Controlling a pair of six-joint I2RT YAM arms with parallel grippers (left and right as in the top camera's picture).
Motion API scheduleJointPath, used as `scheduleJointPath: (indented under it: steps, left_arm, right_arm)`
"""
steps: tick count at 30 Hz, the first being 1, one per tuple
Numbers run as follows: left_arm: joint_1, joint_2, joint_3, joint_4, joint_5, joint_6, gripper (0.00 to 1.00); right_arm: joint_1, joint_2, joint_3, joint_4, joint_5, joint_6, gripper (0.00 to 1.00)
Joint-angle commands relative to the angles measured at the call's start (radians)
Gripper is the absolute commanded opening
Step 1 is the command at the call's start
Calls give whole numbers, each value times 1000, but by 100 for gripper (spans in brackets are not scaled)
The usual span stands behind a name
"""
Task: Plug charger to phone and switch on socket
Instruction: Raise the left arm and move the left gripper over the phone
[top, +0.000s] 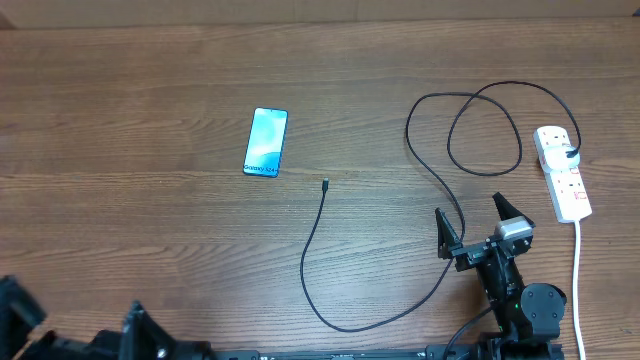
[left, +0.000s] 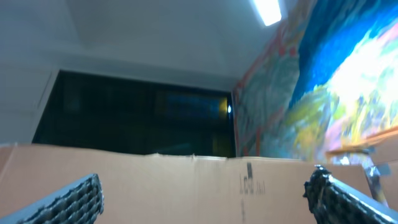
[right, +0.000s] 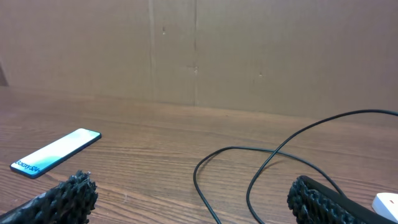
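Charger (top: 311, 232) tip lies near phone (top: 266, 142); plug seemingly in socket (top: 562, 173).

right gripper (top: 468, 206): black, with two long tapering fingers (top: 441, 230) on a black crossbar.
right finger pads (right: 65, 198): black, with a knobbly, ridged surface.
right wrist block (top: 514, 229): small grey box with a pale top, set on the black body.
right arm joint (top: 543, 304): round black housing.
left gripper (left: 205, 177): both pads grey and grid-ribbed (left: 71, 198).
left arm (top: 140, 335): black angular parts at the overhead view's bottom edge.
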Motion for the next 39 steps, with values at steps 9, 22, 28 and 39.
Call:
scheduleJointPath:
  steps: [9, 22, 28, 39]
  left_arm:
    - [-2, 535, 695, -573, 132, 79, 100]
    - [-2, 1295, 1571, -1176, 196, 106, 100]
    - [-2, 1551, 1695, -1317, 192, 142, 100]
    - [-3, 1924, 1693, -1617, 166, 158, 100]
  right_arm:
    - [3, -8, -10, 5, 6, 6, 100]
    - [3, -8, -10, 5, 6, 6, 100]
    - [3, -8, -10, 5, 6, 6, 100]
    - [3, -8, -10, 5, 6, 6, 100]
